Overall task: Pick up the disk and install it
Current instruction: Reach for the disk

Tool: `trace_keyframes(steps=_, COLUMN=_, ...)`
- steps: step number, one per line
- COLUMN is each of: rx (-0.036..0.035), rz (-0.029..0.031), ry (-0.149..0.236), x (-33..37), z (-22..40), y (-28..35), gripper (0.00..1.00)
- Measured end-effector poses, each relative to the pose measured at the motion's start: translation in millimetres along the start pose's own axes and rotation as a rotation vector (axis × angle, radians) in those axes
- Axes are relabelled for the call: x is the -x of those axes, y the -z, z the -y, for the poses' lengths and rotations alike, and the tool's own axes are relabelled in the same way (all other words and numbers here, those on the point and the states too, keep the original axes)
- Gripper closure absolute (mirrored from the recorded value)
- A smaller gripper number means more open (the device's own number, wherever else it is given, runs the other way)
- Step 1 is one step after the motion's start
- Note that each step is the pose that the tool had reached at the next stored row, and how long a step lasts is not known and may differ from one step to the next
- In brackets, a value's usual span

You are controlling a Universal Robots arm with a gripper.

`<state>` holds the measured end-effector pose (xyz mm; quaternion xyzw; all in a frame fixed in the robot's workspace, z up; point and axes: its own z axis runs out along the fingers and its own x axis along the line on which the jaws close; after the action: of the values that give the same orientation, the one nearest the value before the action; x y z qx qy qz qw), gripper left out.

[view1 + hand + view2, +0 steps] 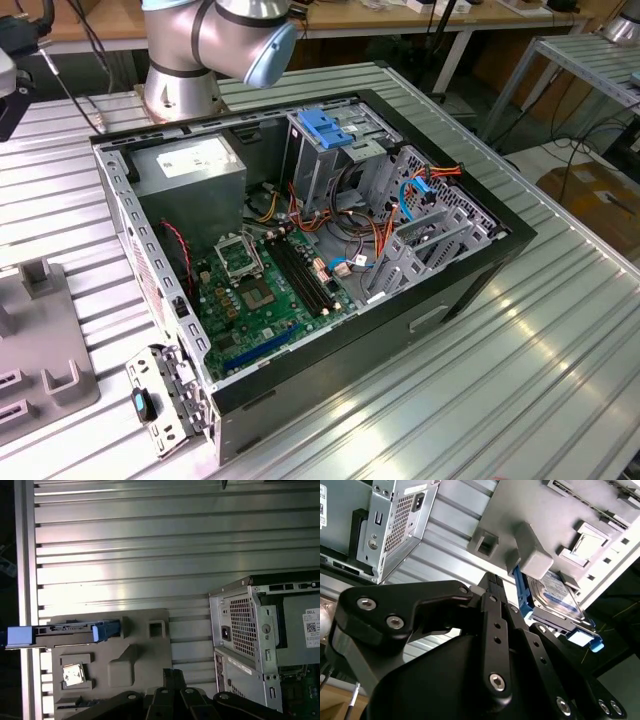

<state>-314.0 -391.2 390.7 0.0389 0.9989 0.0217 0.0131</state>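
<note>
The disk (555,597) stands on edge in a slot of a grey fixture plate (530,510). It has a dark body, a white-and-blue label and blue rails. In the first wrist view the disk (65,631) shows edge-on at the plate's (142,652) border. My gripper (493,580) hangs above the ribbed table beside the plate, a short way from the disk and touching nothing. Its black fingers (173,675) are shut together with nothing between them. The open computer case (330,250) lies on the table, with a metal drive cage (325,160) under a blue latch.
The case's rear with the power supply (245,620) lies to one side of my gripper. A small square chip (72,674) rests in a pocket of the fixture plate. The arm's base (185,70) stands behind the case. Cables and a motherboard (265,285) fill the case floor.
</note>
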Motion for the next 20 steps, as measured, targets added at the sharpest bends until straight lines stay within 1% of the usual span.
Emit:
trace_keyframes(steps=7, rx=-0.0001, rz=0.0000, ry=0.000, x=-11.1, z=0.1, y=0.2, gripper=0.89)
trace_keyframes(steps=9, rx=0.0000, rz=0.0001, ry=0.000, x=-13.0, z=0.1, y=0.3, gripper=0.89)
trace_keyframes(steps=12, rx=0.0000, rz=0.0000, ry=0.000, x=-13.4, z=0.2, y=0.3, gripper=0.89)
trace_keyframes(steps=14, rx=0.0000, rz=0.0000, ry=0.000, x=-14.9, z=0.3, y=0.3, gripper=0.89)
trace_keyframes(steps=20, rx=0.0000, rz=0.0000, ry=0.000, x=-15.0, z=0.3, y=0.4, gripper=0.89)
